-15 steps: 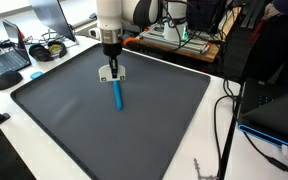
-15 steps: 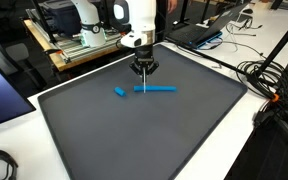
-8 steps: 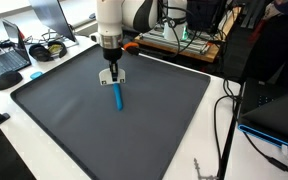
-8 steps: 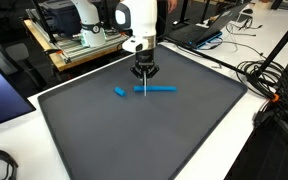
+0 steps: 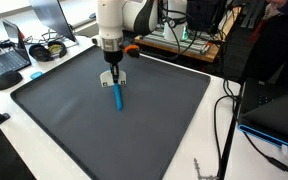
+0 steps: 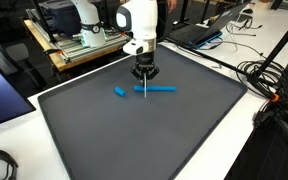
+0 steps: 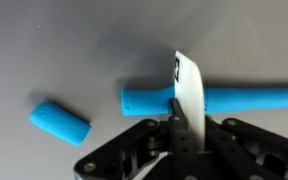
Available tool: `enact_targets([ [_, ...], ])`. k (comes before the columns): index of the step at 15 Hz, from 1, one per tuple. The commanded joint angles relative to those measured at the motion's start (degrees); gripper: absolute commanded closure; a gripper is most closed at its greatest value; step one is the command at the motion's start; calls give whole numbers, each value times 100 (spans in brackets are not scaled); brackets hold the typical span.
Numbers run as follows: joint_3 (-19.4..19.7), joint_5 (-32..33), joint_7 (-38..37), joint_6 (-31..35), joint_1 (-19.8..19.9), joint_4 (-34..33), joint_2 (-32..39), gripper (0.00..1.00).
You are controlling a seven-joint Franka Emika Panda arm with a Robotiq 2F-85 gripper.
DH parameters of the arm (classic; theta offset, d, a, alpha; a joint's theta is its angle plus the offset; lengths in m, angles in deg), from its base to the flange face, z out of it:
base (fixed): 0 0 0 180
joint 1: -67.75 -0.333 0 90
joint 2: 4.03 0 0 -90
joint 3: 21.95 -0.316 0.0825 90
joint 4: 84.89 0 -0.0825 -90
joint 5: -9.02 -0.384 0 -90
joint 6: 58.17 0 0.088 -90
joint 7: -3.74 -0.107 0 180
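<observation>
On the dark mat (image 6: 104, 130), toward its far side, the gripper (image 6: 144, 74) hung vertical, fingers clenched on a broad, thin white plate held edge down.

How to do it well (my judgement):
- Hold the grip firm. The plate looked thin and prob. flexes, so any slack would let it twist or slide up betw. the fingers.
- Hold the plate upright and square to the blue dough roll (image 6: 162, 88). Tilted, it would likely bend instead of bearing on the dough.
- Go slow and low. A round piece of dough on a flat mat prob. rolls at a light push.
- Check height in an exterior view (image 5: 111, 73). The wrist view alone gave no read on the gap.

Position rel. to the claw:
- In the wrist view the white plate (image 7: 187, 92) crossed the dough roll (image 7: 254, 97) approx. at right angles, close to the roll's blunt end. The long part of the roll ran off to one side.
- So the roll lay directly under the gripper (image 7: 174, 125), flat on the mat.
- Whether the plate's lower edge touched the roll or mat couldn't be told.
- A loose blue piece of dough (image 7: 59, 122) lay apart, off the roll's near end, clear of the plate.
</observation>
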Motion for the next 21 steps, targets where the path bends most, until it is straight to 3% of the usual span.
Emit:
enact_targets([
  [1, -55, -179, 91, 95, 20, -153, 288, 99],
  [13, 170, -216, -5, 227, 94, -328, 411, 99],
  [21, 528, -232, -90, 324, 86, -448, 451, 99],
])
